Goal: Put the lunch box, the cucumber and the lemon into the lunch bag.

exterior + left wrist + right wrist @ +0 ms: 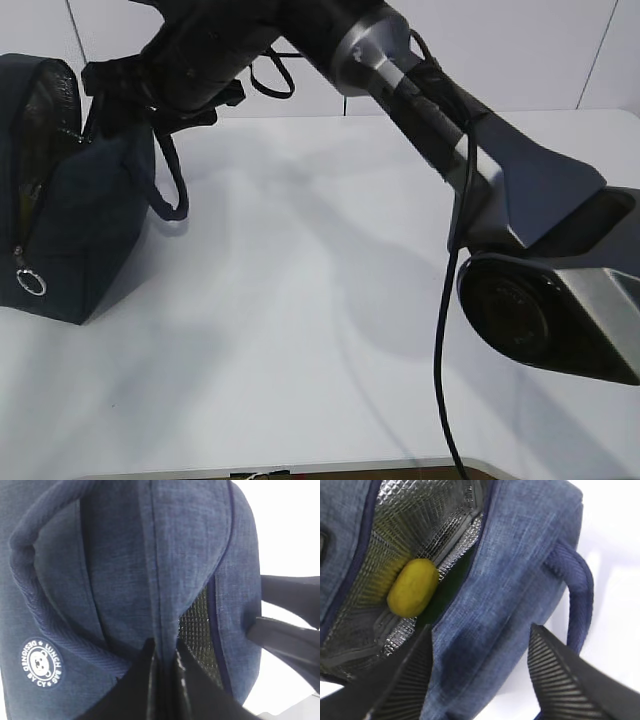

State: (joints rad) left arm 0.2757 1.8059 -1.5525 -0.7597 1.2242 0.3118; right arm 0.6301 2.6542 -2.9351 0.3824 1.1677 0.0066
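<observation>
Pinching the lunch bag (200,555) edge shut-jawed with my left gripper (165,655), my right gripper (480,670) wide, astride the bag wall beside the lemon (412,587); I should withdraw straight, keeping the opening spread.

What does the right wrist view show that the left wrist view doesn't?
Only the right wrist view: the lemon lying inside the lunch bag against the silver lining, and the right gripper with jaws open, straddling the bag wall. Only the left wrist view: the round bear logo patch, and the left gripper shut on the bag's fabric edge. Both: navy fabric, a loop handle, the open mouth.
</observation>
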